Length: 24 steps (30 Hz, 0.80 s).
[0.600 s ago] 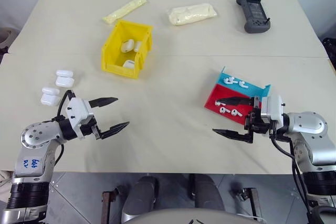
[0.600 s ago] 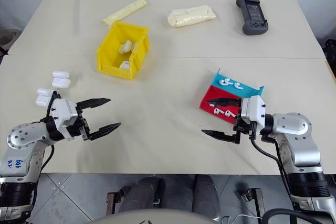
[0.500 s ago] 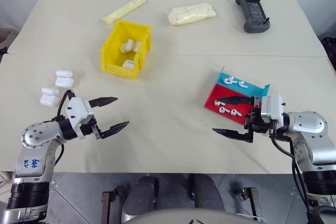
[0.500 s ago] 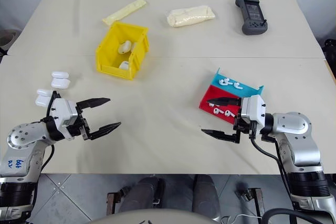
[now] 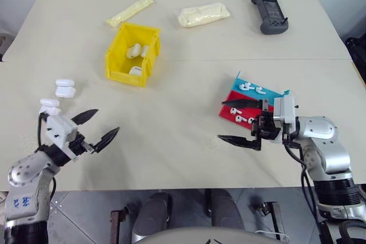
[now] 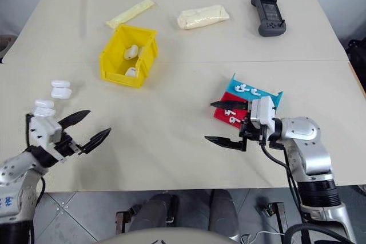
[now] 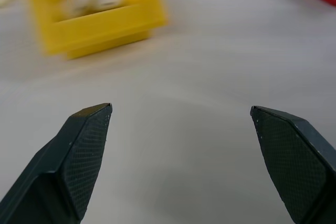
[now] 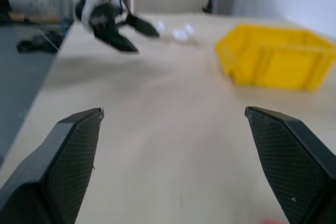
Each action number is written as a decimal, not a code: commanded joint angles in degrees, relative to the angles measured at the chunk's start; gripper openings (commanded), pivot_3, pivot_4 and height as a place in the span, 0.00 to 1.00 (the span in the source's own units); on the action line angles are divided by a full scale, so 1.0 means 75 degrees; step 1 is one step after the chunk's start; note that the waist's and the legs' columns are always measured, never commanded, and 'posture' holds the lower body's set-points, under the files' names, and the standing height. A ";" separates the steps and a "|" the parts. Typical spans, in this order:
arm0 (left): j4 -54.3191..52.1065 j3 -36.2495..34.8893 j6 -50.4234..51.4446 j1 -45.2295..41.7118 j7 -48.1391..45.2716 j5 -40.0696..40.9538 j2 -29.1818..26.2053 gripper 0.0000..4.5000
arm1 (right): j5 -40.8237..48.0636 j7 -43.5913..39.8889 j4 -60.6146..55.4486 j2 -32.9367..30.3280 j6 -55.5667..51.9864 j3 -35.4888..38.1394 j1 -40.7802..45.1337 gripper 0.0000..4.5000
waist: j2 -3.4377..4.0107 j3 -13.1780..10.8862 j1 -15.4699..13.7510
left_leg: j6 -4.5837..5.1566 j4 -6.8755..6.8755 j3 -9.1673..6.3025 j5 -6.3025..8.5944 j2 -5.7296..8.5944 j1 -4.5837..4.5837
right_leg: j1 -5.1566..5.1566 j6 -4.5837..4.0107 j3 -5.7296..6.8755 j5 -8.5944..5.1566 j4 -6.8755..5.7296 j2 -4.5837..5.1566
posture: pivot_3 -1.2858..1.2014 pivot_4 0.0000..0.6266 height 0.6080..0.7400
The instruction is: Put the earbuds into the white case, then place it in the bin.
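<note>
Tiny white earbuds [image 5: 251, 88] lie in a red and blue tray [image 5: 273, 92], some on the blue part and more on the red part [image 5: 239, 119]. Two open white cases [image 5: 64, 91] rest on the table at the left. The yellow bin [image 5: 126, 77] stands beyond them and holds more white cases [image 5: 133, 51]. My left gripper [image 5: 107, 120] hovers open just right of the loose cases, holding nothing. My right gripper [image 5: 220, 120] is open and points left, with its upper finger over the tray's left end and nothing between its fingers.
At the far side of the table lie a dark handheld controller [image 5: 269, 12], a cream padded packet [image 5: 203, 14] and a long cream packet [image 5: 128, 11]. A seam crosses the tabletop behind the bin. Bare table lies between my two grippers.
The whole view has shifted slightly. My left gripper has drawn back to the left, closer to the loose cases. My right gripper has edged a little left. Both stay open.
</note>
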<state>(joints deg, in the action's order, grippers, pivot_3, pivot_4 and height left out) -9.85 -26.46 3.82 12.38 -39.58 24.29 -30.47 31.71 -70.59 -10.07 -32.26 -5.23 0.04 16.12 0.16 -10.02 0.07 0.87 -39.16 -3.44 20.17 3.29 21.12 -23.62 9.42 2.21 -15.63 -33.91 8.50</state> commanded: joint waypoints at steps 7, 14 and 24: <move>-0.1158 -0.2099 0.1111 0.1940 0.2293 0.1015 0.1509 1.00 | 0.0711 0.0670 -0.1462 0.0430 -0.0621 -0.0172 0.0377 1.00 | -0.0011 0.0001 -0.0200 | -0.0002 -0.0001 -0.0006 0.0007 0.0000 -0.0001 | 0.0007 -0.0006 0.0002 -0.0004 0.0009 0.0000 | 0.52 0.24 1.00; -0.1137 -0.2365 0.2126 0.1779 0.2846 0.1240 0.1002 1.00 | 0.0720 0.0610 -0.1390 0.0267 -0.0648 -0.0037 0.0312 1.00 | -0.0017 0.0005 -0.0189 | 0.0001 -0.0001 -0.0007 0.0010 0.0003 -0.0002 | 0.0003 -0.0012 -0.0002 -0.0007 0.0002 -0.0001 | 0.52 0.24 1.00; 0.0575 -0.1823 0.5345 -0.0258 0.1633 0.1448 -0.3317 1.00 | 0.0677 0.0280 -0.1054 -0.0205 -0.0888 -0.0051 0.0220 1.00 | -0.0023 0.0003 -0.0166 | -0.0005 0.0002 -0.0019 0.0008 0.0001 -0.0002 | -0.0006 -0.0026 0.0008 -0.0014 -0.0018 -0.0015 | 0.52 0.24 1.00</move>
<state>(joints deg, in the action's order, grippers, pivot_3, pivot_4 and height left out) -6.77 -40.97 41.22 11.87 -24.46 34.65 -52.76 35.92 -67.92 -17.42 -33.44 -11.72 -1.15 17.86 -0.01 -10.00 -1.17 0.83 -39.13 -3.59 20.23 3.33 21.08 -23.67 9.18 2.25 -15.76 -34.15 8.42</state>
